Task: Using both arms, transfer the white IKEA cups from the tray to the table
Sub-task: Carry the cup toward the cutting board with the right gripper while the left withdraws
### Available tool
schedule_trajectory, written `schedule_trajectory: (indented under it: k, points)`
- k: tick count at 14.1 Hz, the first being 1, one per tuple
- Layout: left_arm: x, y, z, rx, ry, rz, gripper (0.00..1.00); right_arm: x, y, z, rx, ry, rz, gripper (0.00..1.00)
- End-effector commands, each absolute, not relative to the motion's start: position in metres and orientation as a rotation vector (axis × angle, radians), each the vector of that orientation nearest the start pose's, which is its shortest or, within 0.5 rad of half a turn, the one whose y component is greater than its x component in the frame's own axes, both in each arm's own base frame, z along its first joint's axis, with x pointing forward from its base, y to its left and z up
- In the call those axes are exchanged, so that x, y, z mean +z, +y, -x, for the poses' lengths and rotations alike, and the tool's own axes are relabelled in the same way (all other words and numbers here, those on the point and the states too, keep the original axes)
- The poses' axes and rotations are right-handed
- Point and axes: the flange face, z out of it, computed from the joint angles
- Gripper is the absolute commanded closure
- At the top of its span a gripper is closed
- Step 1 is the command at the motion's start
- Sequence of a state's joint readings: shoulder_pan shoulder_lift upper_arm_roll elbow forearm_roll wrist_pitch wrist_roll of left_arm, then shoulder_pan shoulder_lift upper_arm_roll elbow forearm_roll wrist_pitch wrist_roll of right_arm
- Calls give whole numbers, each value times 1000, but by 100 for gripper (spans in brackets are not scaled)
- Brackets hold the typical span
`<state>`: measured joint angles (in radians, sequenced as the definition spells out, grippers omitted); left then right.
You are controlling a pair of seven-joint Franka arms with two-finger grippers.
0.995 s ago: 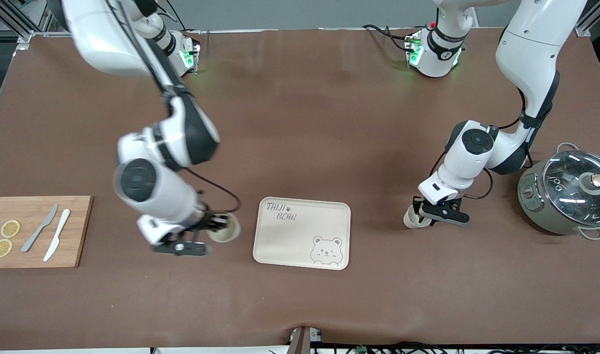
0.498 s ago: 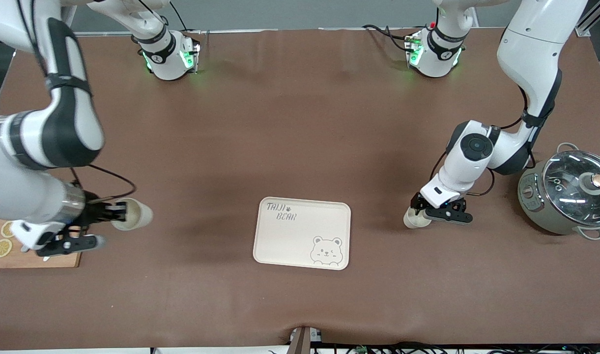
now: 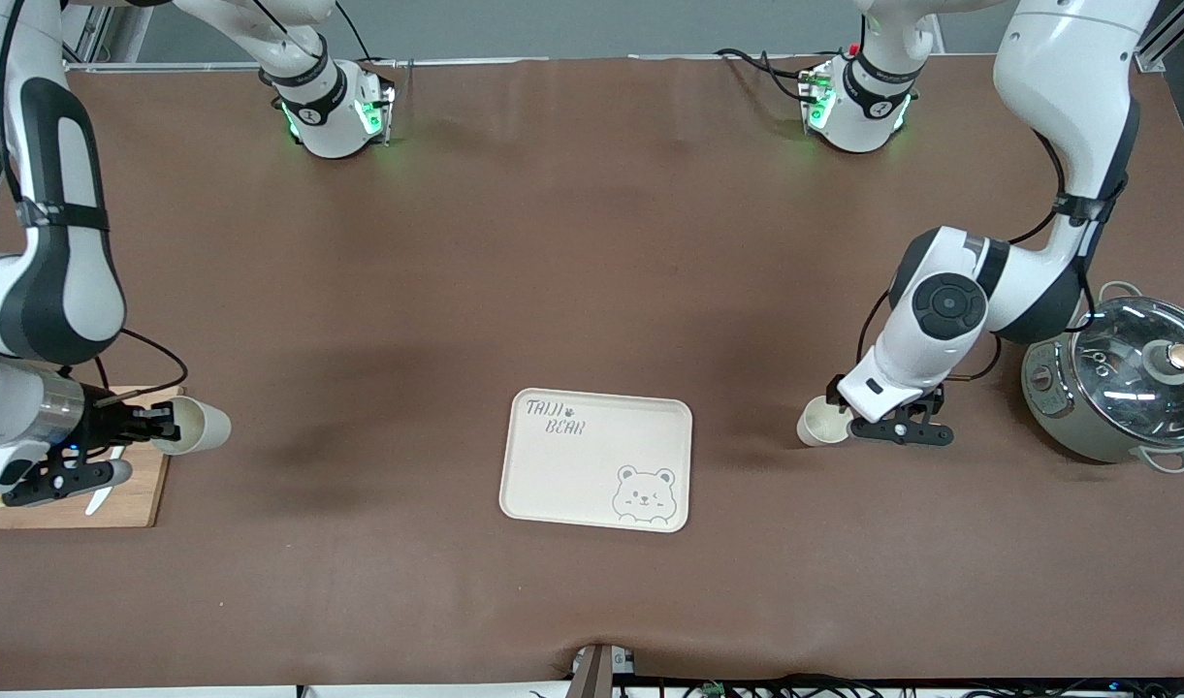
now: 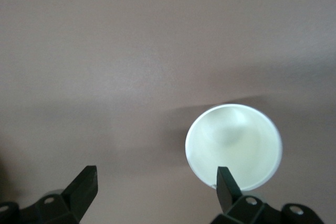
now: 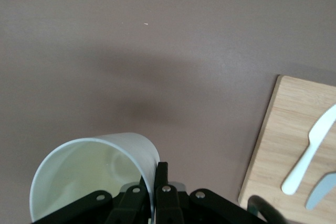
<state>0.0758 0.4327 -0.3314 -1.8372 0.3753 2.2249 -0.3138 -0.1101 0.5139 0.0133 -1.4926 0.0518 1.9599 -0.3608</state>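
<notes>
One white cup (image 3: 816, 424) stands upright on the table between the bear tray and the pot. My left gripper (image 3: 878, 428) is just beside it on the pot's side, open and empty. In the left wrist view the cup (image 4: 233, 146) lies past one fingertip (image 4: 226, 182), outside the wide gap of the gripper (image 4: 156, 184). My right gripper (image 3: 163, 425) is shut on the wall of the second white cup (image 3: 196, 427) and holds it tilted on its side over the table, by the cutting board's edge. The right wrist view shows the right gripper (image 5: 156, 170) pinching this cup's (image 5: 89, 174) rim.
The cream bear tray (image 3: 596, 472) lies in the table's middle, empty. A wooden cutting board (image 3: 141, 490) with a white knife (image 5: 310, 150) and a grey knife (image 5: 321, 192) lies at the right arm's end. A lidded pot (image 3: 1120, 378) stands at the left arm's end.
My right arm has swung the held cup from beside the tray toward the cutting board. My left gripper has opened, let go of its cup and drawn back toward the pot.
</notes>
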Motion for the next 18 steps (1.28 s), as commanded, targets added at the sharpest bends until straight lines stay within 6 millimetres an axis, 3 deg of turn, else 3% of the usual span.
schedule_trajectory:
  k: [1, 3, 5, 7, 13, 15, 18]
  points:
    - [353, -134, -644, 21, 190, 3028, 0, 339, -62, -676, -17, -393, 3069, 100]
    - [374, -130, -649, 27, 169, 3032, 0, 317, -61, -670, -70, -392, 3078, 100]
    - [390, -133, -653, -4, 187, 3028, 0, 308, -62, -667, -100, -388, 3083, 100]
    - [417, -131, -666, -88, 152, 3053, 0, 308, -63, -667, -106, -380, 3081, 100]
    - [455, -121, -675, -117, 111, 3091, 0, 308, -62, -668, -115, -374, 3076, 99]
    - [474, -105, -677, -74, 59, 3123, 0, 308, -62, -668, -115, -374, 3076, 99]
    - [496, -80, -680, -55, 172, 3142, 0, 309, -62, -669, -131, -376, 3078, 99]
